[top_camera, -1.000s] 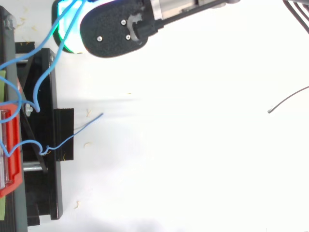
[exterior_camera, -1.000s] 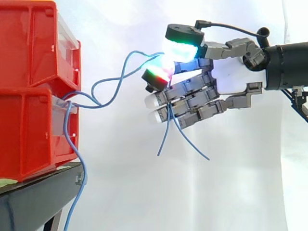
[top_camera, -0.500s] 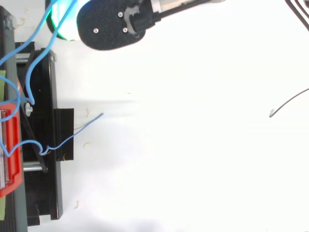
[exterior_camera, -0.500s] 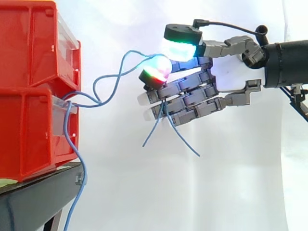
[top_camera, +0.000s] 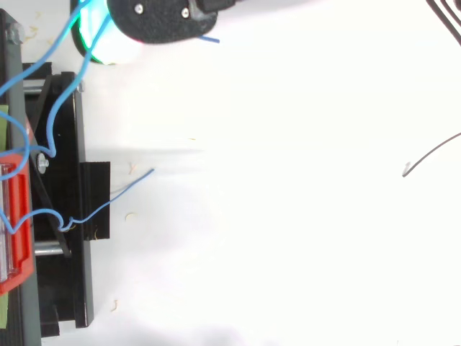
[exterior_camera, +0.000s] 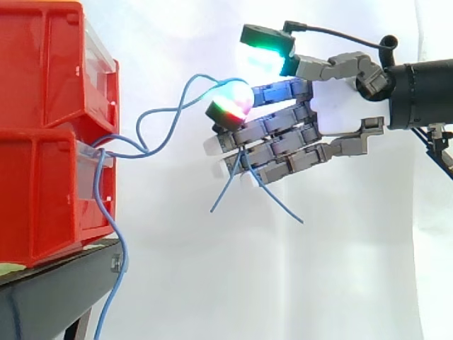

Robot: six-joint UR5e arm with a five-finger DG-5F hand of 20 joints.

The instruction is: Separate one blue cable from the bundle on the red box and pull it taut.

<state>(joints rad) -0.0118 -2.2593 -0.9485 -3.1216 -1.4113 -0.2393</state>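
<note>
Two stacked red bins (exterior_camera: pixel 42 134) stand on a black stand (exterior_camera: pixel 56 290) at the left. Blue cables (exterior_camera: pixel 166 124) leave the lower bin's front and loop rightwards to my hand (exterior_camera: pixel 283 138). One strand runs over the red-green glowing fingertip (exterior_camera: pixel 230 103) and passes between the straight fingers; two loose ends (exterior_camera: pixel 272 198) hang below them. The thumb's green pad (exterior_camera: pixel 267 55) stands above that fingertip with a gap. From above, the hand (top_camera: pixel 155 13) is at the top edge, with the blue cables (top_camera: pixel 61 108) running down to the red bin (top_camera: pixel 18 238).
Another blue cable (top_camera: pixel 108 203) lies across the black stand (top_camera: pixel 79 274), its end on the white floor. One blue strand (exterior_camera: pixel 113 283) hangs down past the stand's edge. A thin dark wire (top_camera: pixel 432 151) lies at the far right. A white curtain is behind.
The thumb has lifted off the glowing fingertip, leaving a gap. In the top view the thumb has shifted towards the top edge. The cable loop keeps about the same shape.
</note>
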